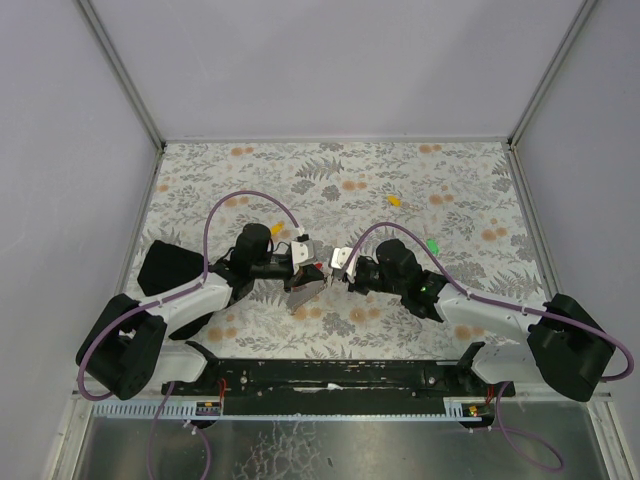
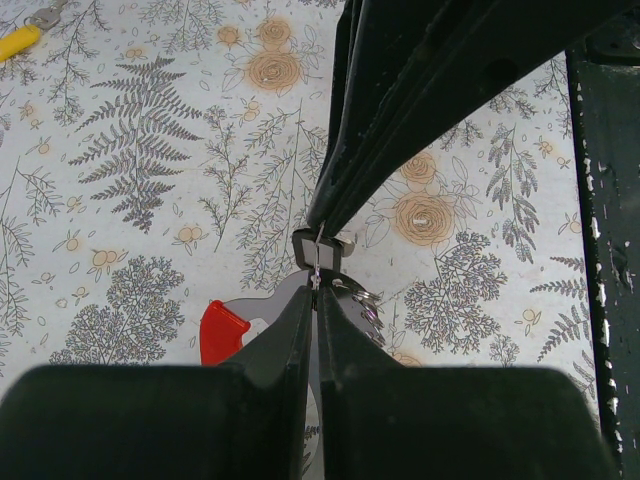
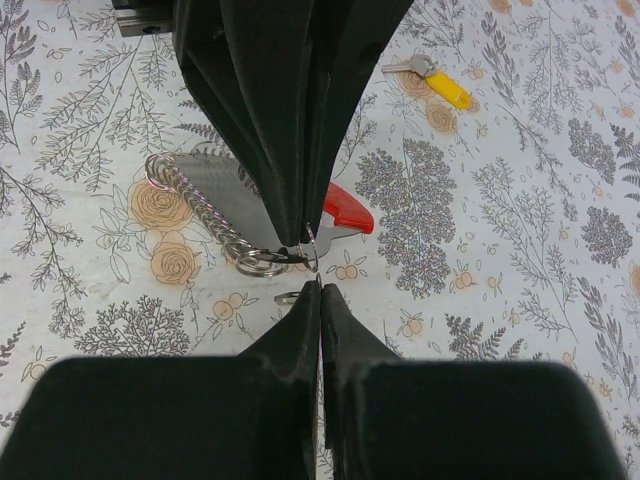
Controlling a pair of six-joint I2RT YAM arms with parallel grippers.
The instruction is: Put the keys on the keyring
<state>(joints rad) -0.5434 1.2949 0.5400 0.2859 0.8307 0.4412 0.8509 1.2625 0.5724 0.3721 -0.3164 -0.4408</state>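
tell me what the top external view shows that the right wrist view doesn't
Only the top external view: the green key and the orange key. Clearer in the right wrist view: the chain of silver rings on the keyring. Both: the yellow key, the keyring, and the left claw and right claw, both shut, tips close together.

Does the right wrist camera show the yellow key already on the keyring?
No, the yellow key lies alone on the table, well apart from the keyring.
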